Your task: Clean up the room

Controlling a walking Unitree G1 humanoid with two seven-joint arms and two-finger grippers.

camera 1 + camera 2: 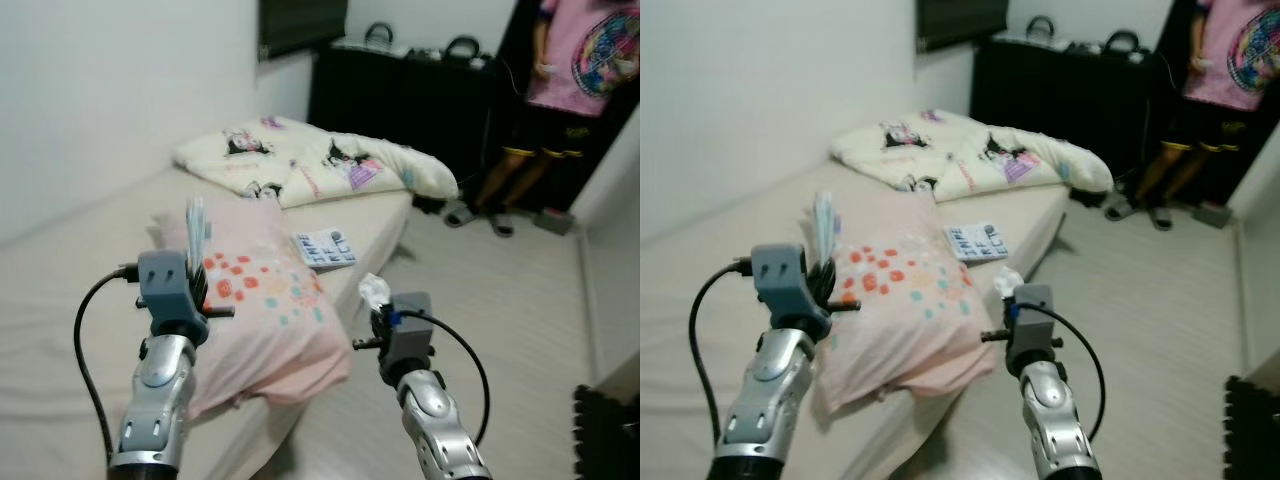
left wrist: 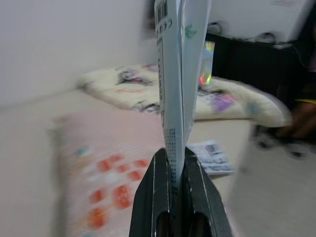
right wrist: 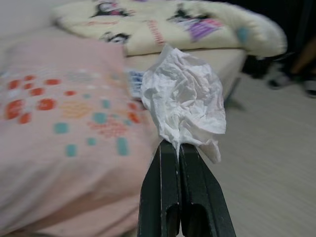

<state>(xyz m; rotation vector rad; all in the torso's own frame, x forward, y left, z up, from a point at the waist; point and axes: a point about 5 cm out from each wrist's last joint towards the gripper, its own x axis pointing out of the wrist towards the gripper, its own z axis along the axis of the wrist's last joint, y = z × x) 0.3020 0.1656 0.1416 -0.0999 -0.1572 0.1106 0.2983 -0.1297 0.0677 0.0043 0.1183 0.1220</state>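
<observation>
My left gripper [image 1: 200, 262] is raised over the pink pillow [image 1: 262, 300] and is shut on a thin pale-blue packet [image 2: 175, 74] that stands upright between its fingers [image 2: 155, 197]. My right gripper [image 1: 378, 302] hangs just off the bed's edge and is shut on a crumpled white tissue [image 3: 185, 106]. A small printed booklet [image 1: 325, 249] lies flat on the mattress beside the pillow.
A cream cartoon-print duvet [image 1: 320, 160] is bunched at the far end of the bed [image 1: 60, 300]. A person in a pink shirt [image 1: 580, 60] stands at the back right by a black cabinet [image 1: 400, 90]. Sandals [image 1: 475, 215] are on the person's feet.
</observation>
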